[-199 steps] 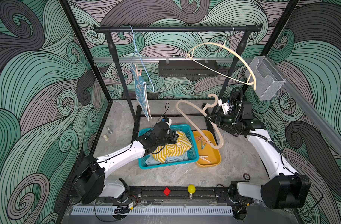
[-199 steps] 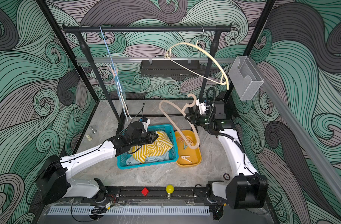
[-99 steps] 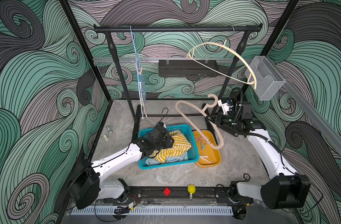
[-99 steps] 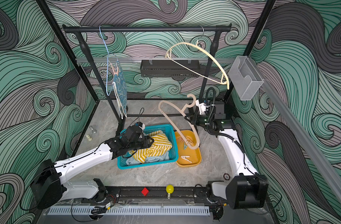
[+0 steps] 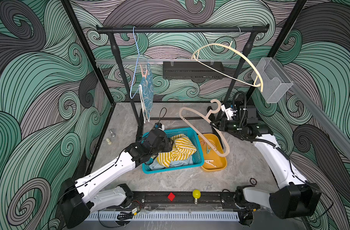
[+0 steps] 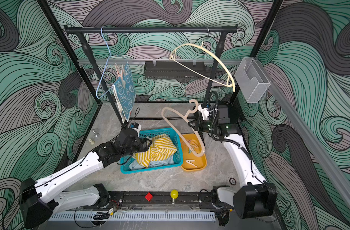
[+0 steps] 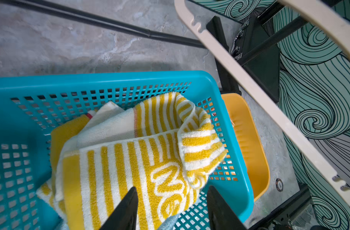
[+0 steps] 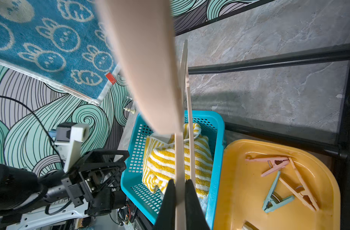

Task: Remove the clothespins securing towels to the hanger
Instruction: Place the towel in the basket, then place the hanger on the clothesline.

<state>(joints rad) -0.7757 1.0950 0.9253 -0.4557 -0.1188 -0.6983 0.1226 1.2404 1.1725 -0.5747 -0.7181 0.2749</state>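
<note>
The left gripper [image 7: 171, 188] hovers half open and empty over the striped towel [image 7: 130, 159] in the blue basket [image 7: 110, 79]. The right gripper [image 8: 179, 181] is clamped on the bare beige hanger [image 7: 249, 83]. One pink clothespin [image 6: 119, 70] holds the bunny towel [image 6: 125, 93] near the left end of the rail [image 6: 150, 30]. It is probably next and needs a precise pinch.

The white-shelled left arm [image 5: 110, 173] and right arm [image 5: 269, 155] carry bulky black joints, black wrist housings, looping ribbed black cables, small dark screws and black tapered fingers [image 7: 126, 209].

Three hangers [image 8: 146, 69], three towels [image 7: 120, 159], one basket [image 7: 110, 79]
</note>
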